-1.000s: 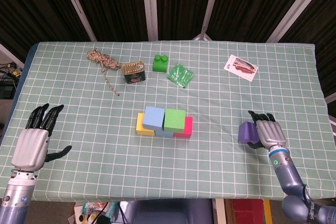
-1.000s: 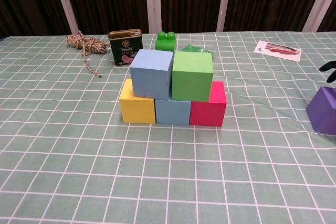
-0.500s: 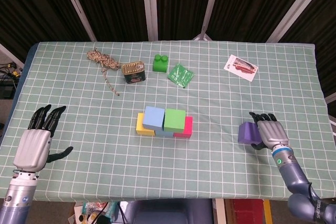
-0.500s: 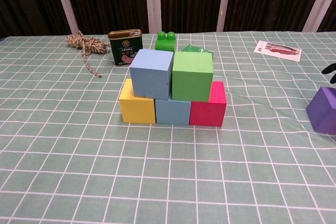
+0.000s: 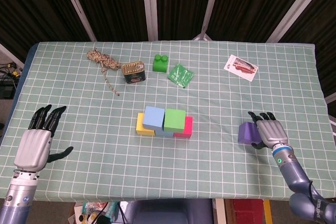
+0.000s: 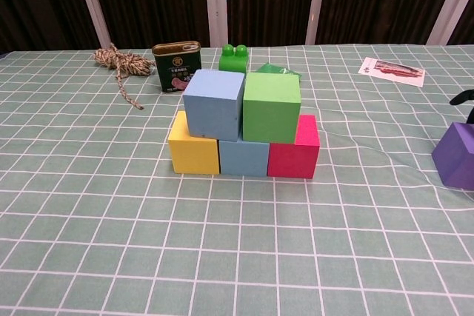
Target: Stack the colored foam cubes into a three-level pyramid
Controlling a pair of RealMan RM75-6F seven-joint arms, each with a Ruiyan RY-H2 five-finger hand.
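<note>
- Beside the right hand (image 5: 270, 131), on its inner side and touching it, the purple cube (image 5: 247, 133) is sitting on the checked tablecloth (image 5: 220, 98); the fingers are reaching around the cube's far side with the thumb curling at its near corner, but I cannot tell whether the hand is gripping it or only resting against it.
- Further inward from that hand, well apart from it, the partial pyramid is standing: a yellow cube (image 6: 193, 149), a blue bottom cube (image 6: 244, 157) and a pink cube (image 6: 295, 149) are forming the bottom row, touching side by side.
- Only the chest view is showing the levels plainly: the light blue cube (image 6: 213, 103) and the green cube (image 6: 271, 106) are sitting on top of that row, touching each other.
- That chest view is showing only dark fingertips of the right hand at its edge.
- Only the head view is showing the left hand (image 5: 35, 142), hovering open with fingers apart, holding nothing, well apart from the stack.
- Beyond the stack, a rope coil (image 5: 101, 59), a tin can (image 5: 133, 71), a green toy brick (image 5: 160, 63), a green packet (image 5: 180, 74) and a printed card (image 5: 241, 67) are lying.
</note>
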